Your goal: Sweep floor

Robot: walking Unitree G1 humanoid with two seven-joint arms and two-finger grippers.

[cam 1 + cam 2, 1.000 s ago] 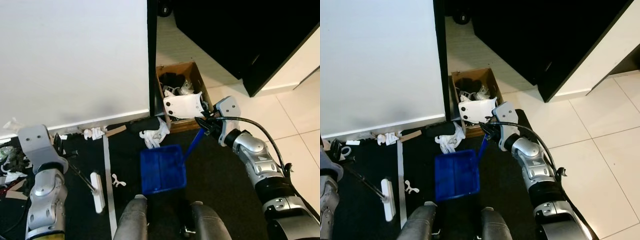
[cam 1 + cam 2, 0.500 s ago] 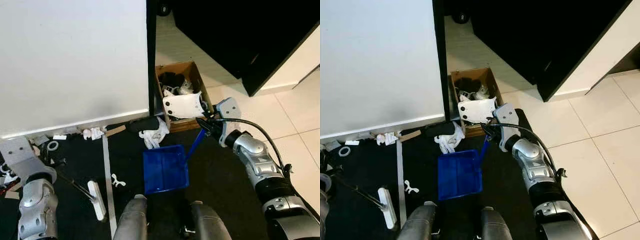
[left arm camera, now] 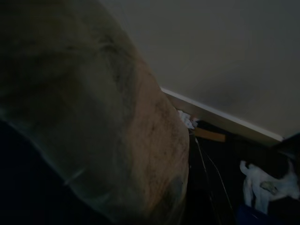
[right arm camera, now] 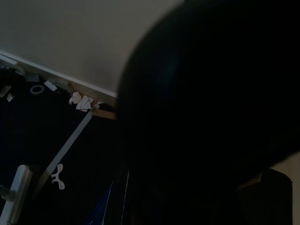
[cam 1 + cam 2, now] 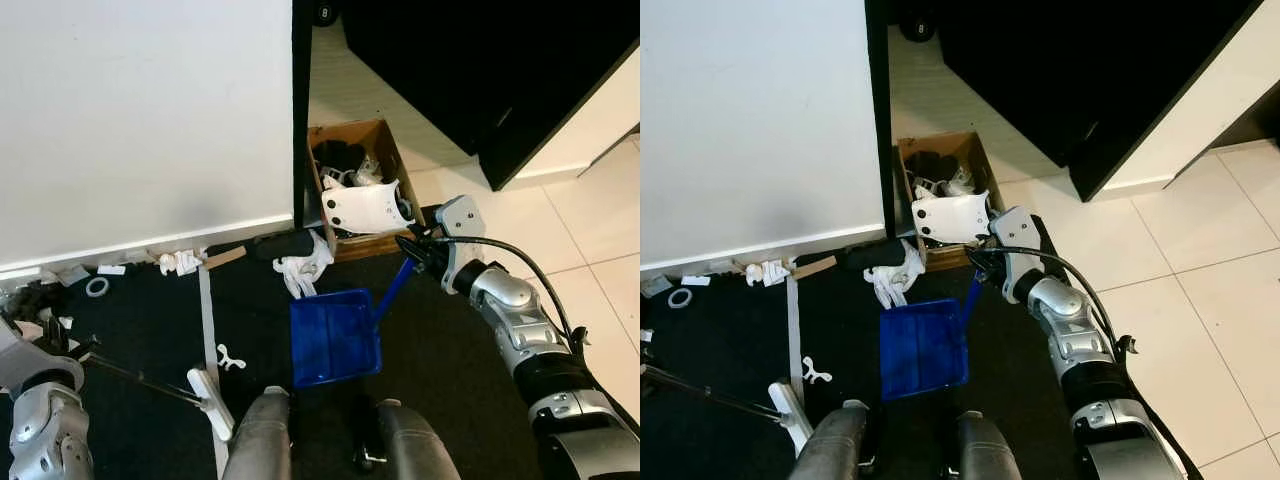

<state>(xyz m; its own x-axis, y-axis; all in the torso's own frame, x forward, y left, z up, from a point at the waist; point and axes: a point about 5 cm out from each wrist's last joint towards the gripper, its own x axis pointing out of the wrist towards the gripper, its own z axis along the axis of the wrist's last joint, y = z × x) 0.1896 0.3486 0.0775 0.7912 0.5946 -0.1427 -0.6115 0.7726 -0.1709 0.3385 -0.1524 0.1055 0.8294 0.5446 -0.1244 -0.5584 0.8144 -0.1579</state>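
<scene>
A blue dustpan [image 5: 335, 336] lies flat on the black mat, just ahead of my knees. Its blue handle rises to my right gripper [image 5: 413, 256], which is shut on it. At the lower left, my left gripper [image 5: 58, 347] is shut on a thin dark broom handle. The handle runs across to the white broom head [image 5: 213, 391], which rests on the mat left of my left knee. Litter lies on the mat: a small white scrap [image 5: 231, 357] left of the dustpan, a crumpled white wad [image 5: 306, 268] just beyond the pan, and white bits [image 5: 179, 263] by the wall.
A white wall panel [image 5: 150, 110] runs along the far left with a tape ring [image 5: 97, 287] and clutter at its foot. An open cardboard box [image 5: 386, 152] of parts stands beyond the dustpan. A grey tape strip [image 5: 205, 320] crosses the mat. Pale tiles [image 5: 590, 230] lie to the right.
My left arm has drawn back to the lower left, and the broom head has slid nearer my left knee. The dustpan has edged slightly right, still in the right gripper.
</scene>
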